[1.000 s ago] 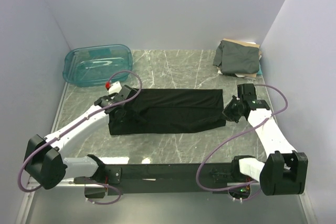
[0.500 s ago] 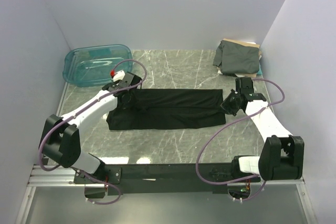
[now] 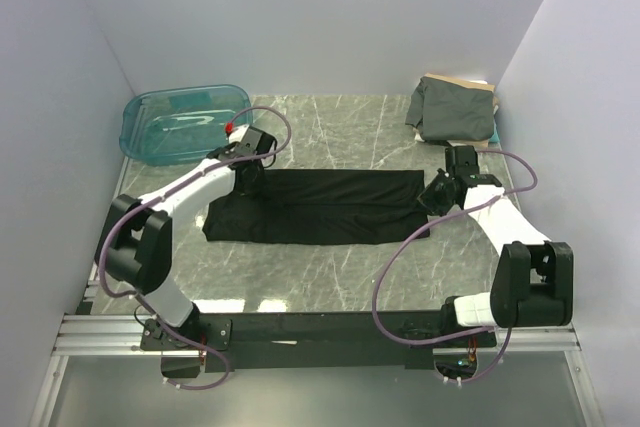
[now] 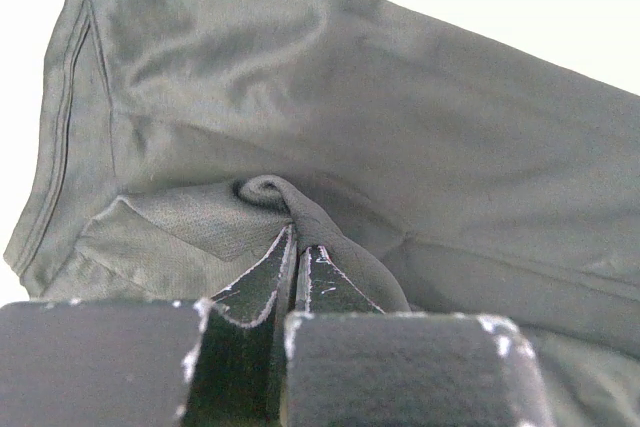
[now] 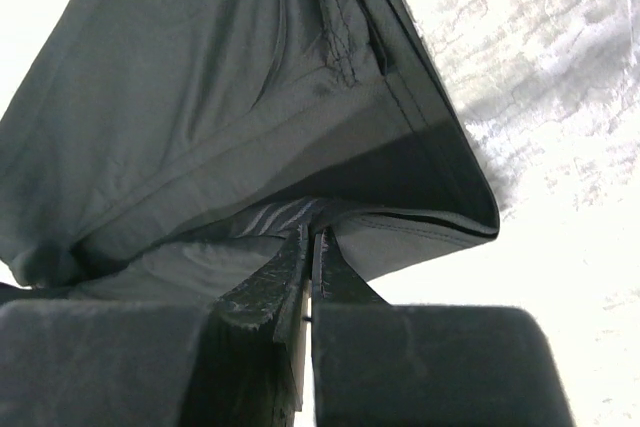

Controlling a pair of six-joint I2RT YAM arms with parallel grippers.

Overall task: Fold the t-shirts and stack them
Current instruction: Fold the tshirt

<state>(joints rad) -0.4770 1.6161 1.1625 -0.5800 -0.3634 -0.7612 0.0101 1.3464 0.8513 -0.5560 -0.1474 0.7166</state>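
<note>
The black t-shirt [image 3: 320, 207] lies flat on the marble table [image 3: 340, 277], folded lengthwise into a long band. The left gripper [image 3: 246, 179] sits at the band's far left corner. Its fingers are together, pinching a raised ridge of cloth. The right gripper [image 3: 436, 197] sits at the band's right end — fingers clamped on the layered edge, with the hem showing just beyond them. Past the band's right end, well apart, rests a folded dark grey-green t-shirt [image 3: 452, 109]. The teal bin [image 3: 185, 122] stands beyond the band's left end.

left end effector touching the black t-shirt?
Touching. Left wrist view: the left end effector is shut, with a ridge of the black t-shirt pinched in its jaws.
</note>
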